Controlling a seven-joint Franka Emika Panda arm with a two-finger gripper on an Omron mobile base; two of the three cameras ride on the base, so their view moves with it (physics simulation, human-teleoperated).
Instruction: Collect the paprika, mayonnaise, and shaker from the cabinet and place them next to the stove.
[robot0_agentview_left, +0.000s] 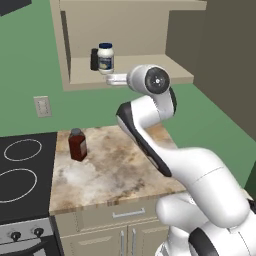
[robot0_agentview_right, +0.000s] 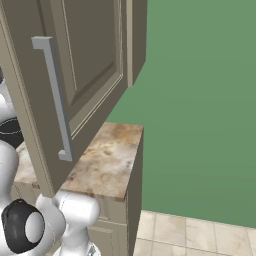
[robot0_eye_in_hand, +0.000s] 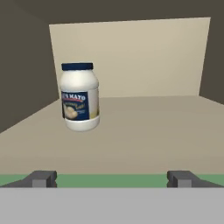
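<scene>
The mayonnaise (robot0_eye_in_hand: 79, 97), a squat white jar with a dark blue lid and a dark blue label, stands upright on the shelf board of the cabinet (robot0_agentview_left: 175, 70), a beige wall unit with its door standing open. In the hand view we see the jar ahead of the pincer (robot0_eye_in_hand: 112, 179) and off toward its left finger, well apart from both fingertips (robot0_eye_in_hand: 41, 178). The pincer is released: its two small dark tips stand wide apart at the front lip of the shelf board, with nothing between them.

In the left base view we see the white arm reaching up to the cabinet front, with its hand just beside the jar at shelf height. The shaker (robot0_agentview_left: 94, 59), a small slim all-black container, stands upright on the same board, touching or just beside the jar on the side away from the pincer; we cannot tell which.

The paprika (robot0_agentview_left: 77, 144), a tall dark red-brown bottle with a grey cap, stands upright on the mottled beige stone counter (robot0_agentview_left: 115, 175), well below the pincer. It stands near the stove (robot0_agentview_left: 25, 170), a black flat glass cooktop with white ring burner outlines, and does not touch it.

In the right base view we see a taupe panelled door (robot0_agentview_right: 85, 75) with a long grey bar handle (robot0_agentview_right: 54, 95) over the counter end.
</scene>
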